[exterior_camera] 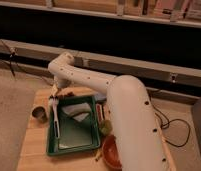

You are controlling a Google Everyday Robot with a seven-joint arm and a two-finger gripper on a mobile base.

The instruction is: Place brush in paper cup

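Pretty dim, warm yellowish light; everything's soft and blurry. The gripper [54,96] over the left edge of the tray [74,139] is just a pale smudge, back wall [119,35] nearly black.
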